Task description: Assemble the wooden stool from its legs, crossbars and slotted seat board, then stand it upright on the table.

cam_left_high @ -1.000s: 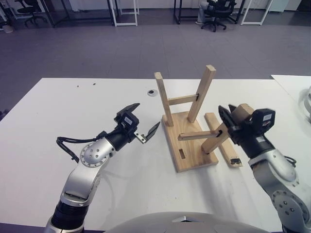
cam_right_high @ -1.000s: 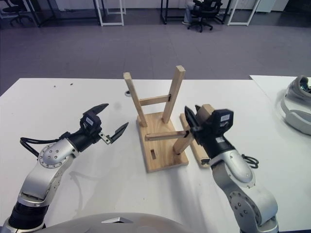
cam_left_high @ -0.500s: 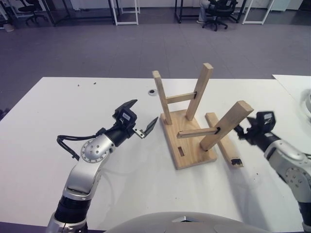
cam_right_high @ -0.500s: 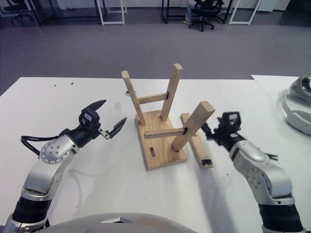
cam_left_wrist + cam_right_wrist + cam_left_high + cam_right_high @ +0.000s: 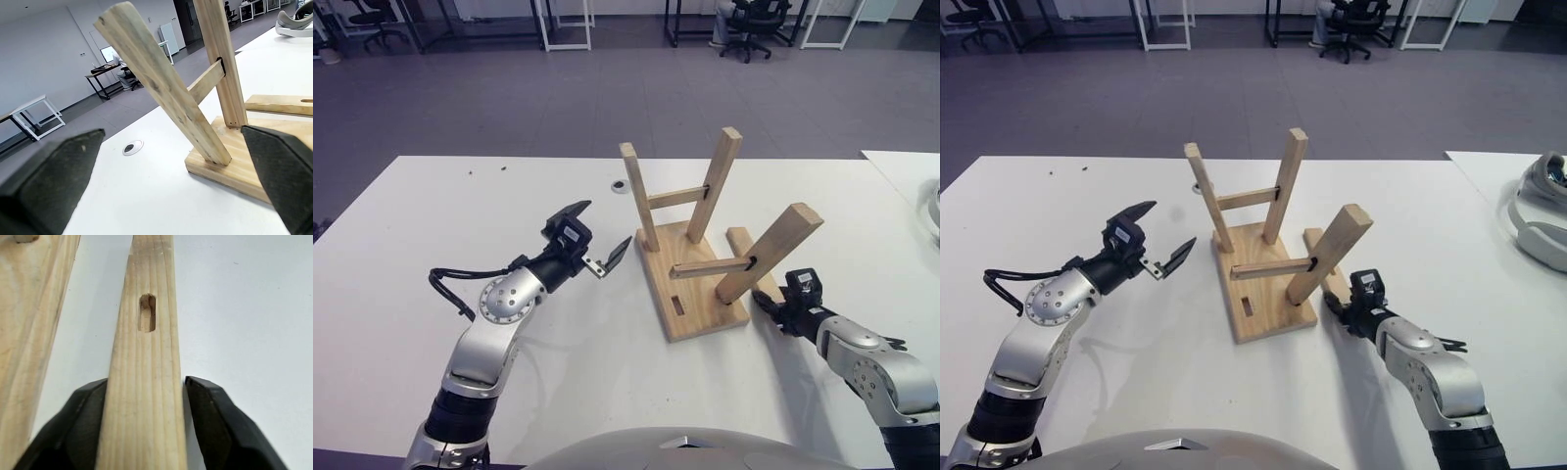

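Pale wooden rectangular seat board [image 5: 697, 319] lies flat on the white worktop [image 5: 431, 225], right of centre, long sides running far to near, w/ a small slot [image 5: 678, 308] cut in its near half. 2 pale square-section wooden legs stand in its far end: far-left leg [image 5: 641, 201] leans a bit left and far-right leg [image 5: 719, 186] a bit right, joined by a short wooden crossbar [image 5: 677, 200]. 3rd leg [image 5: 771, 251], same pale wood, sits at the board's near-right corner, tilted well over to the right. A 2nd crossbar [image 5: 708, 268] sticks out of it to the left over the board, its left end free. Loose 4th leg [image 5: 146, 362], a pale wooden bar w/ an oval mortise [image 5: 146, 313], lies flat on the worktop just beside the board's right edge. R gripper [image 5: 767, 305] is down at worktop level on that bar's near end, black fingers [image 5: 90, 416] against both its sides, clamped on it. L gripper [image 5: 609, 223] hovers over the worktop left of the board, apart from it, fingers spread wide & holding nothing, pointed toward the far-left leg. Small round grommet hole [image 5: 621, 185] sits in the worktop near the far edge, just left of that leg.
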Available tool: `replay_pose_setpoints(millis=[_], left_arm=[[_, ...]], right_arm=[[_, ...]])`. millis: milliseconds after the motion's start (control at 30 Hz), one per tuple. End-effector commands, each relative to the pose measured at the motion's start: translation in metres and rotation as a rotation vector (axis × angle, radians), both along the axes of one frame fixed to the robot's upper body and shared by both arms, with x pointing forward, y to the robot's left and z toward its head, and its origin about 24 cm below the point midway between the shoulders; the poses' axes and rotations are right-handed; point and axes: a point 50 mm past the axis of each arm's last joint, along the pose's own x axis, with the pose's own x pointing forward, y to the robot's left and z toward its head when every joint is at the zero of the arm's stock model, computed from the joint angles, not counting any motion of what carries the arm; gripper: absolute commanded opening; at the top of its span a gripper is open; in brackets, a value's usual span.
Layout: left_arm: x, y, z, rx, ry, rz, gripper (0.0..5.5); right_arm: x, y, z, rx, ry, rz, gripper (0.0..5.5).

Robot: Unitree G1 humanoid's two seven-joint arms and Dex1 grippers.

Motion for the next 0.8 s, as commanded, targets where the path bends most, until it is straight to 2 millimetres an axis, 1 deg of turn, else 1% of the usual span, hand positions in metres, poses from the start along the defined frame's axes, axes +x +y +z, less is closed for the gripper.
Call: replay_pose_setpoints(millis=[33,100,133,167,200,233,333,367,400,433,467,533,567,633,733,800], left_arm=[[0.008,-0.003,0.033,-0.078,-0.105,0.006,5.14],[0.018,-0.008,0.067,-0.224,-0.173,-0.016,5.14],[0.023,-0.012,0.085,-0.315,-0.196,-0.045,5.14],[0.029,-0.017,0.104,-0.413,-0.208,-0.086,5.14],[0.034,-0.02,0.118,-0.485,-0.21,-0.121,5.14],[0.042,-0.023,0.131,-0.536,-0.208,-0.164,5.14],[0.068,-0.036,0.167,-0.629,-0.182,-0.276,5.14],[0.075,-0.041,0.182,-0.733,-0.145,-0.325,5.14],[0.08,-0.047,0.195,-0.839,-0.094,-0.38,5.14],[0.081,-0.052,0.204,-0.929,-0.045,-0.436,5.14],[0.081,-0.056,0.211,-0.988,-0.006,-0.481,5.14],[0.077,-0.06,0.218,-1.048,0.049,-0.551,4.78],[0.075,-0.062,0.22,-1.066,0.069,-0.573,4.57],[0.071,-0.064,0.225,-1.098,0.087,-0.605,4.27],[0.068,-0.061,0.227,-1.113,0.09,-0.609,3.79],[0.067,-0.058,0.222,-1.117,0.109,-0.594,3.44]], right_arm=[[0.002,-0.016,-0.006,-0.073,0.03,-0.071,2.12],[0.022,-0.026,0.019,-0.055,-0.141,-0.133,2.07],[0.033,-0.031,0.036,-0.051,-0.237,-0.151,2.07],[0.043,-0.034,0.058,-0.054,-0.352,-0.144,2.07],[0.051,-0.034,0.077,-0.062,-0.444,-0.123,2.07],[0.058,-0.03,0.102,-0.065,-0.556,-0.072,2.07],[0.068,-0.009,0.171,-0.078,-0.827,0.152,2.07],[0.068,0.006,0.199,-0.096,-0.937,0.267,2.07],[0.066,0.023,0.221,-0.118,-1.034,0.379,2.07],[0.061,0.039,0.238,-0.139,-1.113,0.482,2.07],[0.057,0.049,0.247,-0.149,-1.16,0.551,2.07],[0.053,0.065,0.258,-0.136,-1.22,0.642,2.07],[0.051,0.07,0.26,-0.124,-1.237,0.671,2.07],[0.049,0.08,0.259,-0.117,-1.25,0.723,2.07],[0.05,0.085,0.256,-0.107,-1.248,0.745,2.07],[0.051,0.085,0.255,-0.113,-1.25,0.749,2.07]])
